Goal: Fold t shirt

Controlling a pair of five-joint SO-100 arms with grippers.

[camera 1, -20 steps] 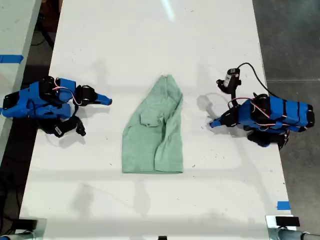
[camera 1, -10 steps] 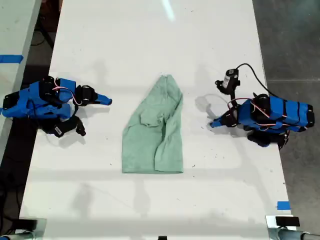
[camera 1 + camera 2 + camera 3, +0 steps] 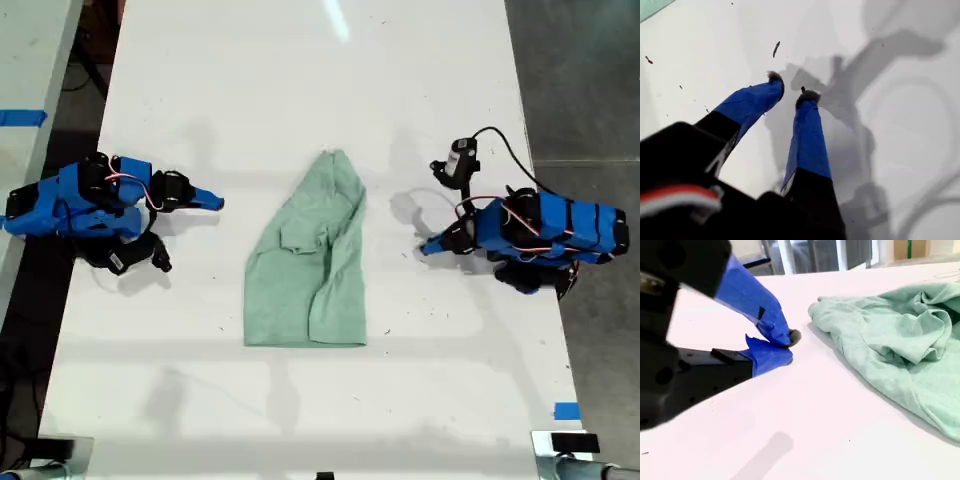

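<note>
Lying flat near the middle of the white table (image 3: pixel 300 80), the t shirt (image 3: pixel 305 265) is partly folded, its pointed end toward the exterior view's top and its straight hem toward the bottom. My first gripper (image 3: pixel 791 86) hovers over bare table at the exterior view's right, jaws a little apart and empty. My second gripper (image 3: pixel 788 347), at the left, has its tips pressed together on nothing. To fold well, I think each should pinch one hem corner and lift evenly. No readable writing shows.

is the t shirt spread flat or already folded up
Partly folded: the t shirt narrows to a pointed top with a wide straight hem, overlapping layers bunched mid-way. Neither gripper touches it.
</note>
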